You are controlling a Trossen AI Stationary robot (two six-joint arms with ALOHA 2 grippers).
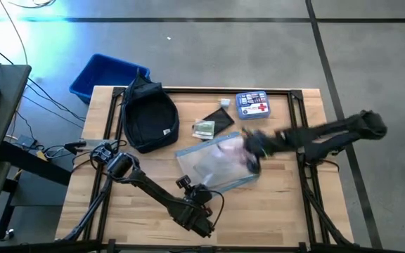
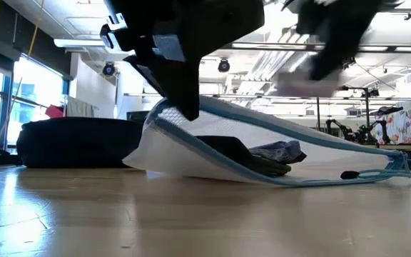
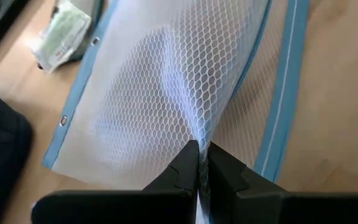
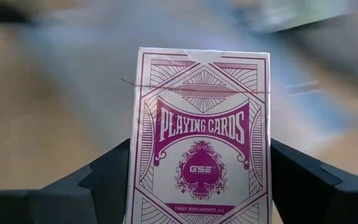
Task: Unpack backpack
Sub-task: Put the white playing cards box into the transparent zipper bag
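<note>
Over mesh pouch (image 1: 213,165), R gripper (image 4: 201,186) w/ card box (image 4: 201,137)

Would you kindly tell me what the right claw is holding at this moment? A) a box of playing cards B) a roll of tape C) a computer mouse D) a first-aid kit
A: the right wrist view shows the right claw closed on both sides of a purple and white box of playing cards, with "Playing Cards" printed on its face.
</note>
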